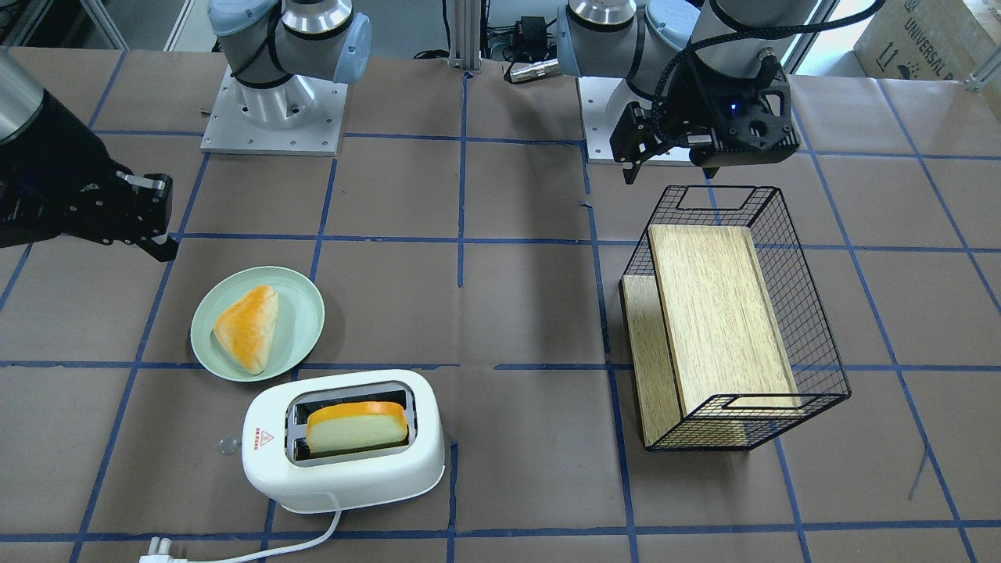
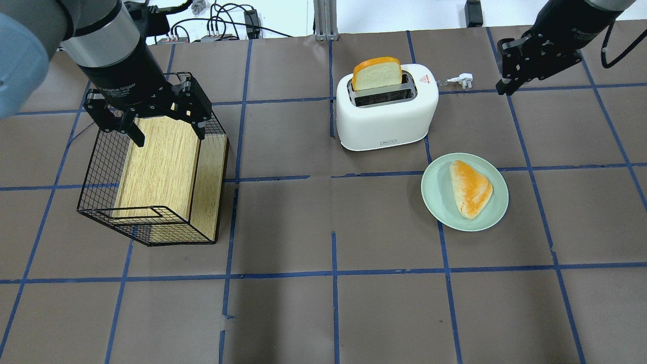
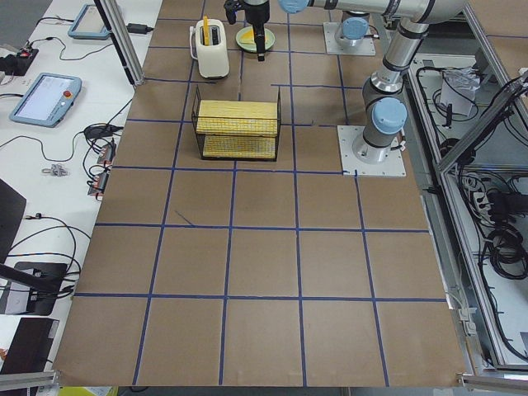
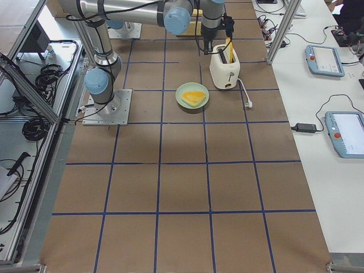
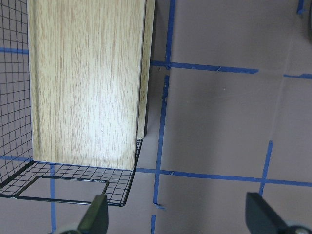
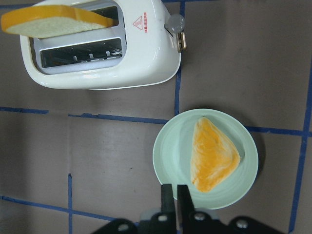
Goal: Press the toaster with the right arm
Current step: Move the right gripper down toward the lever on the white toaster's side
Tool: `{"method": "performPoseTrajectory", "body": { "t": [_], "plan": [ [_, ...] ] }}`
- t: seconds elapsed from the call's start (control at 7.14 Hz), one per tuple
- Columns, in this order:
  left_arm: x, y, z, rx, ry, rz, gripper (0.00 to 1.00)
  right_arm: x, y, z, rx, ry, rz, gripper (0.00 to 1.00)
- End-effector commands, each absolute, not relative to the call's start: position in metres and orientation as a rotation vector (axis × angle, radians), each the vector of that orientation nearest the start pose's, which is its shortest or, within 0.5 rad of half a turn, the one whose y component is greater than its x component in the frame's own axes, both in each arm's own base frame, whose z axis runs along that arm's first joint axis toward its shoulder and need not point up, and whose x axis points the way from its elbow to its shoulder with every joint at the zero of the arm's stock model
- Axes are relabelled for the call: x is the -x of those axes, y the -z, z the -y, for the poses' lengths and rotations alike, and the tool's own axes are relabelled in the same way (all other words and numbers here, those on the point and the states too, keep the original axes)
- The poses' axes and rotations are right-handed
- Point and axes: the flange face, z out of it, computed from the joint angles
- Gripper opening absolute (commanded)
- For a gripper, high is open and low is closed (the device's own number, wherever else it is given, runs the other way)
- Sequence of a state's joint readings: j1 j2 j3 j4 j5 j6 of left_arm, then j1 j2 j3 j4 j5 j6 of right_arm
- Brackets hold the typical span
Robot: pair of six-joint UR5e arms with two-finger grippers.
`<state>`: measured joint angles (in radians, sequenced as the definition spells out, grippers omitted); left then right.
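One white toaster (image 1: 352, 481) stood on the surface (image 1: 508, 313). It had two slots (image 6: 80, 51), one red warning sticker (image 1: 264, 439), one clear knob (image 1: 228, 446), one cord (image 1: 313, 539) and one plug (image 1: 160, 547). One slice of bread (image 1: 357, 426) sat in it. One green plate (image 1: 301, 313) bore one triangular pastry (image 1: 249, 328). One wire basket (image 1: 813, 344) held two wooden boards (image 1: 723, 313). Two robot arms were present, the left arm (image 1: 610, 31) and the right arm (image 1: 305, 35). Each carried one end effector: the left end effector (image 2: 168, 132) and the right end effector (image 6: 175, 200).
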<state>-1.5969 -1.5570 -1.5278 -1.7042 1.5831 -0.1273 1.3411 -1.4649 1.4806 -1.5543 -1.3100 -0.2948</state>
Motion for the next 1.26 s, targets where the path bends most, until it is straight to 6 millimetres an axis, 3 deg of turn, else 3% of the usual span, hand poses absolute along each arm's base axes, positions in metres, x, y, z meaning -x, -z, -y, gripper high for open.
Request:
{"method": "performPoseTrajectory", "body": {
  "t": [0.0,0.42,0.56,1.12],
  "plan": [
    [0.144,-0.503,0.474,0.157,-0.116,-3.118,1.00,-0.021,-0.443,0.607,0.106,0.059,-2.781,0.04],
    [0.144,-0.503,0.474,0.157,-0.116,-3.118,1.00,-0.018,-0.395,0.680,0.102,0.030,-2.701,0.04],
    [0.144,-0.503,0.474,0.157,-0.116,-3.118,1.00,-0.016,-0.384,0.697,0.099,0.025,-2.689,0.04],
    [0.144,-0.503,0.474,0.157,-0.116,-3.118,1.00,-0.019,-0.338,0.718,0.091,-0.048,-2.650,0.04]
  ]
}}
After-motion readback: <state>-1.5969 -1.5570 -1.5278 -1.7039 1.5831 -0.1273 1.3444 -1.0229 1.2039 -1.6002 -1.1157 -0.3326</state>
